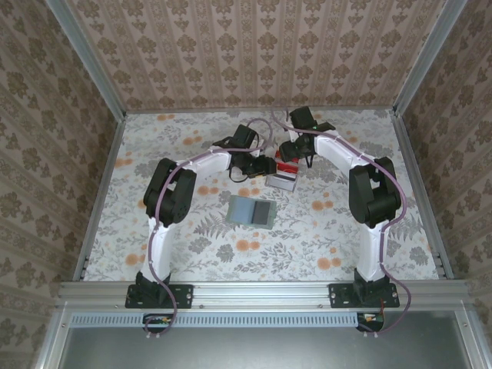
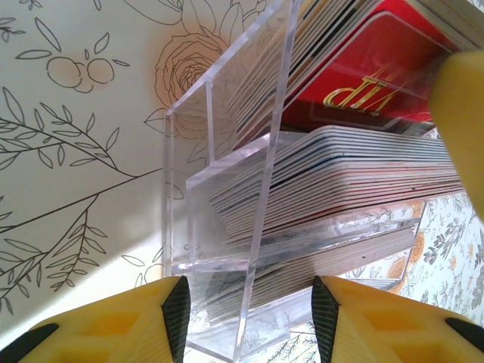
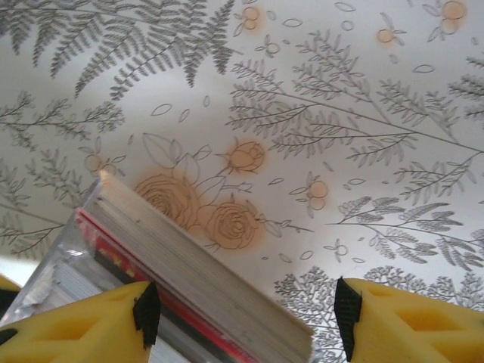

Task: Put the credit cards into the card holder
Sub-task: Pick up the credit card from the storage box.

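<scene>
The card holder (image 1: 252,209) lies opened flat on the table, showing a pale blue-grey panel and a dark grey panel. The credit cards (image 2: 340,174) stand in stacks in a clear acrylic rack (image 2: 227,227); a red one (image 2: 370,76) reads "VIP". My left gripper (image 2: 249,321) is open with the rack's near corner between its fingers. My right gripper (image 3: 247,311) is open over the rear stack of pale cards (image 3: 204,280), with a red card edge (image 3: 121,253) beside them. In the top view both grippers meet at the rack (image 1: 284,175), the left (image 1: 265,165) and the right (image 1: 296,150).
The floral tablecloth (image 1: 192,231) covers the table. Metal rails (image 1: 104,192) and patterned walls close it in on three sides. The wallet sits nearer the arm bases than the rack. One yellow finger of the right gripper (image 2: 461,113) shows in the left wrist view.
</scene>
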You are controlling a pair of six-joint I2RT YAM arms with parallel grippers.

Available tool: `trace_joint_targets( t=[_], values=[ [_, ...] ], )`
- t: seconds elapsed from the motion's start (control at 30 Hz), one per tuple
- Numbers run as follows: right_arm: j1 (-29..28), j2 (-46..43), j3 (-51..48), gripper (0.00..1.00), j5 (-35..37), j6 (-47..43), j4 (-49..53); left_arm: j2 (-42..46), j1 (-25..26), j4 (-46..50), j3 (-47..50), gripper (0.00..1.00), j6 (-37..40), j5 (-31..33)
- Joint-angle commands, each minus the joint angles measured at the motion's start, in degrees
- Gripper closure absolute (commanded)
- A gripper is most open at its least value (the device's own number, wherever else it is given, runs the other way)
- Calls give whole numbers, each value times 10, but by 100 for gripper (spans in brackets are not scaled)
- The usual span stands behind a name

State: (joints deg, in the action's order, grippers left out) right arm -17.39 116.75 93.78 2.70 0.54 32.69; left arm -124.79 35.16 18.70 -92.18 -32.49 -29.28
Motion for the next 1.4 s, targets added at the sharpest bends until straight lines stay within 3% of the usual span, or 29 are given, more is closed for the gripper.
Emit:
trace_joint_targets(
  t=[0.0,0.13,0.4,0.87,1.37],
  values=[
    [4,10,8,36,41,-3,-3,-12,-5,-5,12,51,5,4],
    [5,1,7,36,35,-2,-11,-11,-8,-11,19,52,1,1],
    [3,10,11,36,-45,-10,1,-12,-8,-19,22,51,-4,-4],
    [3,50,30,35,-19,-11,21,-16,-8,-22,17,51,-7,-8],
    [11,-12,4,37,6,8,-16,-15,-7,-28,20,51,-13,-13]
  ],
)
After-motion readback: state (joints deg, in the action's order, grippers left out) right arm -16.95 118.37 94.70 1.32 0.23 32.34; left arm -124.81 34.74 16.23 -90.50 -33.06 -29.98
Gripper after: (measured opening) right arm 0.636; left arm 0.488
